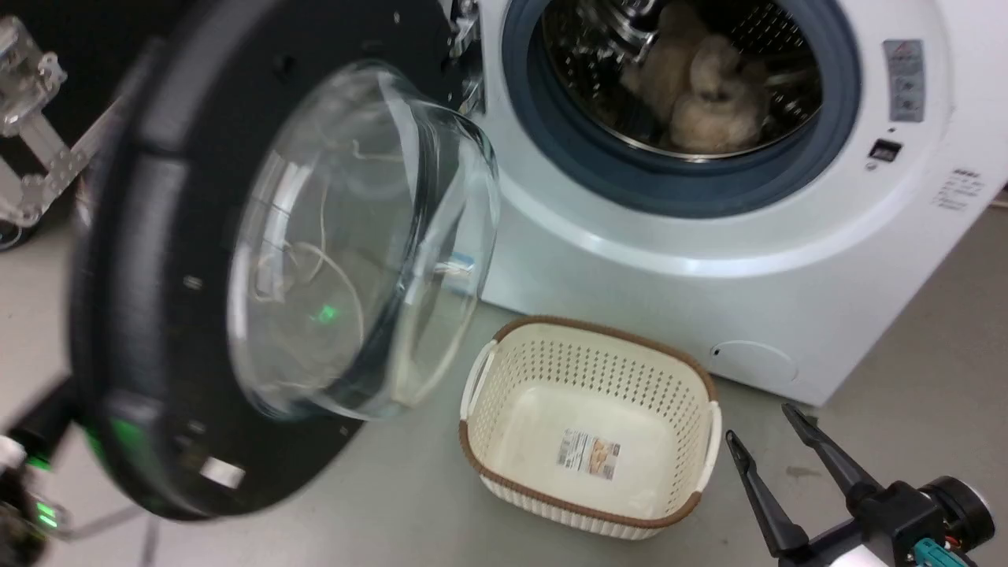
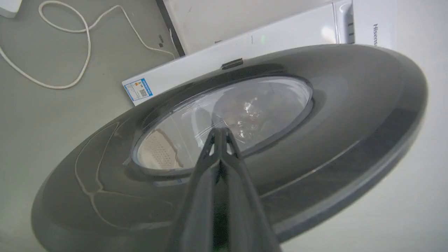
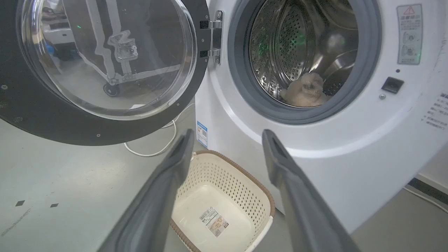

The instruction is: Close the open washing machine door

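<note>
Pushing looks like the step in hand: the door [image 1: 142, 236] stands wide open, swung out on its hinge [image 3: 213, 38] to the left of the machine [image 1: 630, 276]. The left end effector [image 2: 219, 131], fingers pressed together into one blunt point, is aimed at the door's outer face with its tip over the middle of the glass. Whether that tip touches the door I cannot tell. The right end effector [image 1: 757, 420] hangs low at the right above the floor [image 1: 409, 488], fingers spread and empty, near the basket [image 1: 551, 370] and well apart from the door. The next move, as I judge it, calls for a steady push on the outer face along the door's arc about the hinge, then a firm last press so the catch seats. The basket sits just before the machine below the opening and looks low enough for the door to pass over. The left wrist view gives the outer face and a pale cable [image 2: 84, 42] on the floor. The head view gives the inner side with its glass bowl, though the door is blurred there. The right wrist view shows the hinge sharply, and beige laundry [image 3: 304, 91] lying in the drum.
</note>
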`<state>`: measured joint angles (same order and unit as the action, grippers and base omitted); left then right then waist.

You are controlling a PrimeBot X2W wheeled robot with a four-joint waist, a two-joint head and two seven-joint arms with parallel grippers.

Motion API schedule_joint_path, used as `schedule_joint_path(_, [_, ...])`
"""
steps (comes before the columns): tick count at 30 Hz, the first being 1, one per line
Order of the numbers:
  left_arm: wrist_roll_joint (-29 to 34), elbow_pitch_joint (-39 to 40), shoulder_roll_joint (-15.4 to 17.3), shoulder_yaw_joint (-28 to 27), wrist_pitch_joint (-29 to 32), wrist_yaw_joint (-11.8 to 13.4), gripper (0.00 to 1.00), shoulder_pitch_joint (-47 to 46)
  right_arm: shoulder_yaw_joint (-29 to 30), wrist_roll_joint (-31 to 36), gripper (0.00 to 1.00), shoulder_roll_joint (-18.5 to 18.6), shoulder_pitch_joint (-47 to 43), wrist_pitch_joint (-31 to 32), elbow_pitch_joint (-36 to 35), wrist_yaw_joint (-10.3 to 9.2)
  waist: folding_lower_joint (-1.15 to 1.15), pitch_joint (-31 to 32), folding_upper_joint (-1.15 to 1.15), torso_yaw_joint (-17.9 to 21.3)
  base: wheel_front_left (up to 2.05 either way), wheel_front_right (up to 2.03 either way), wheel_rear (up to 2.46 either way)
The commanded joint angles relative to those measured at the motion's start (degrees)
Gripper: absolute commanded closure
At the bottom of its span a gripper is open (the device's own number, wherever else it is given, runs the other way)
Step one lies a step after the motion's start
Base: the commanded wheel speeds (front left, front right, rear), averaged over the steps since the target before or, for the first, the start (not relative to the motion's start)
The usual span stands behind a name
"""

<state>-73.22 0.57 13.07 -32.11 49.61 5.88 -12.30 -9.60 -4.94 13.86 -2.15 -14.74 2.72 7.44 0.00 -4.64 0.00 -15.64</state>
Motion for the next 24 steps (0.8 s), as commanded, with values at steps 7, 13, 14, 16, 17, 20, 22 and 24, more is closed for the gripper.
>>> schedule_joint_path(7, [-0.37, 7.29, -8.22, 7.02, 2.00, -1.22, 1.00, 9.45, 2.26, 1.38, 0.00, -1.75, -0.03, -0.26, 0.64, 0.05, 0.00, 2.31, 0.00, 3.35, 0.00, 0.00, 0.00])
schedule_joint_path(13, [-6.97, 8.66, -10.14, 19.00, -5.19, -0.12, 1.00, 16.45, 4.26, 1.90, 0.00, -2.22, 0.36, -0.26, 1.67, 0.05, 0.00, 1.64, 0.00, 8.55, 0.00, 0.00, 0.00])
schedule_joint_path(14, [-8.62, 8.09, -10.15, 21.51, -7.33, -0.48, 1.00, 17.43, 4.42, 1.87, 0.00, -2.22, 0.55, -0.26, 1.88, 0.05, 0.00, 1.35, 0.00, 9.75, 0.00, 0.00, 0.00])
schedule_joint_path(16, [-10.93, 6.56, -10.16, 26.02, -11.44, -1.59, 1.00, 18.43, 4.76, 1.81, 0.00, -2.05, 0.84, -0.26, 2.20, 0.05, 0.00, 0.59, 0.00, 11.97, 0.00, 0.00, 0.00])
schedule_joint_path(17, [-11.88, 5.67, -10.17, 28.10, -13.52, -2.18, 1.00, 18.56, 4.79, 1.75, 0.00, -1.93, 1.02, -0.26, 2.32, 0.05, 0.00, 0.14, 0.00, 13.32, 0.00, 0.00, 0.00])
schedule_joint_path(20, [-14.61, 2.62, -10.17, 33.36, -19.32, -4.17, 1.00, 17.28, 4.95, 1.41, 0.00, -1.36, 1.57, -0.26, 2.53, 0.05, 0.00, -1.32, 0.00, 17.22, 0.00, 0.00, 0.00])
schedule_joint_path(22, [-16.47, 0.56, -10.18, 36.71, -22.94, -5.35, 1.00, 15.39, 5.09, 1.04, 0.00, -1.04, 2.10, -0.26, 2.66, 0.05, 0.00, -2.41, 0.00, 19.92, 0.00, 0.00, 0.00])
schedule_joint_path(24, [-17.86, -1.55, -10.18, 39.58, -26.54, -6.46, 1.00, 12.96, 4.98, 0.65, 0.00, -0.83, 2.80, -0.26, 2.75, 0.05, 0.00, -3.61, 0.00, 22.85, 0.00, 0.00, 0.00])
